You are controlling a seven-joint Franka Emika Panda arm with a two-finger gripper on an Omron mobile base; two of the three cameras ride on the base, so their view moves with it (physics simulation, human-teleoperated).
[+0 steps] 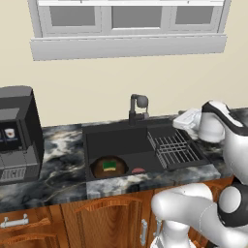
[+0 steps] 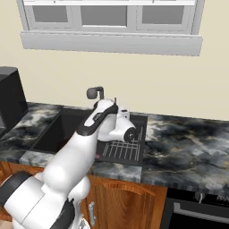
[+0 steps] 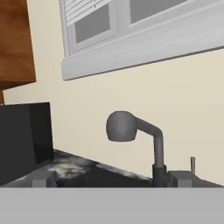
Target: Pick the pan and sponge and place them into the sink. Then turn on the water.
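The black sink (image 1: 116, 140) is set into the marble counter. In its front left corner lies the dark-brown pan (image 1: 99, 169), and the green-topped sponge (image 1: 110, 165) rests on it. At the basin's back edge stands the dark grey faucet (image 1: 138, 107), with no water in view at its spout. My gripper (image 1: 183, 119) hovers over the sink's right rear corner, above the wire rack (image 1: 175, 147), and faces the faucet (image 3: 131, 129). In the hand view the gripper (image 3: 113, 178) is open, its fingertips (image 3: 43, 177) wide apart with nothing between them.
A black coffee machine (image 1: 17, 133) stands on the counter left of the sink. A red drain (image 1: 138, 170) sits beside the pan. A window ledge (image 1: 128, 47) runs above the faucet. Marble counter (image 2: 188, 138) stretches to the right of the rack.
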